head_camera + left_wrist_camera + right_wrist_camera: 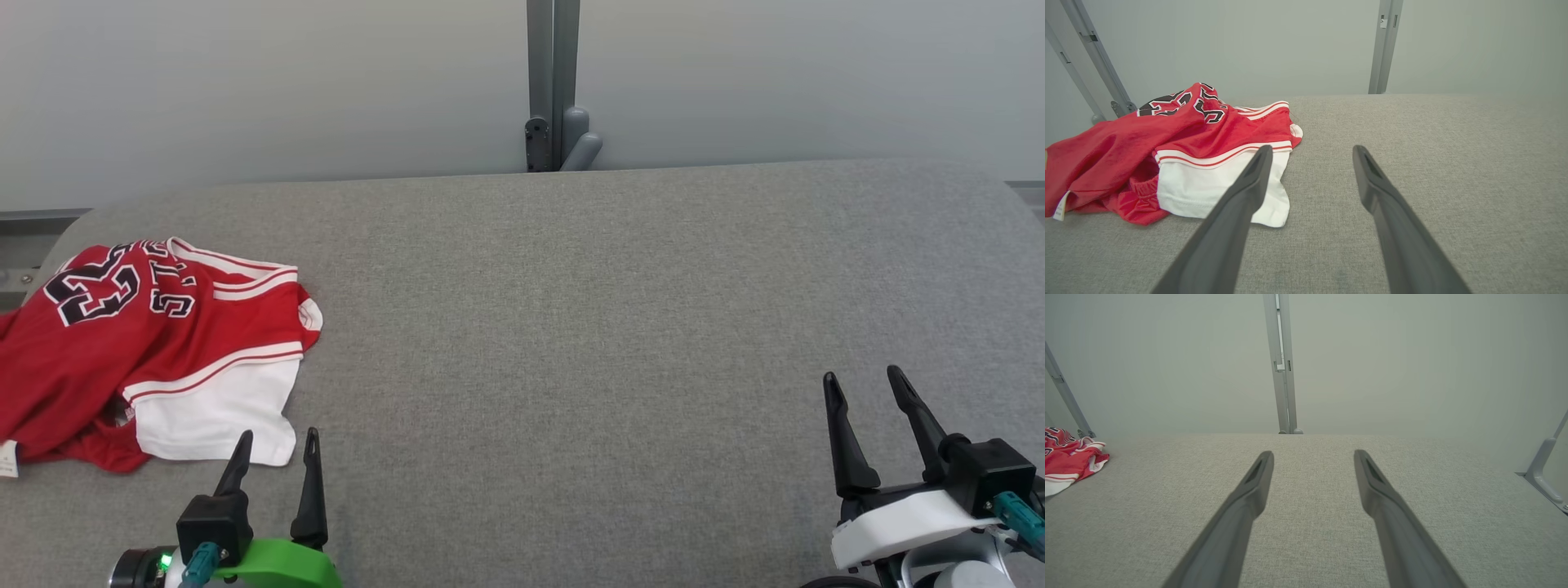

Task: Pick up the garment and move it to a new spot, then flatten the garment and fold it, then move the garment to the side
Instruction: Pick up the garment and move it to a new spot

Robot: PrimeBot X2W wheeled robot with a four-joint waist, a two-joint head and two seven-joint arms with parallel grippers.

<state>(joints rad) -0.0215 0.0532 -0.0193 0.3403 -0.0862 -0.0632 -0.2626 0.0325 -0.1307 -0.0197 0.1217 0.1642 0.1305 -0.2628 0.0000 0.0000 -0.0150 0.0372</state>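
Note:
The garment (147,351) is a red and white jersey with black numbers, lying crumpled at the left side of the grey table (571,327). Its white part faces the front. My left gripper (277,445) stands open just in front of the garment's white edge, with nothing between its fingers. In the left wrist view the garment (1180,159) lies ahead and to the left of the open left gripper (1312,153). Far off at the front right of the table, my right gripper (865,384) is open and empty. The right wrist view shows the right gripper (1314,457) over bare cloth, with the garment (1067,461) at the far left edge.
A grey metal post (553,82) rises behind the table's far edge, in front of a pale wall. Slanted metal braces (1094,61) stand behind the garment. Another bracket (1545,469) sits at the table's right edge.

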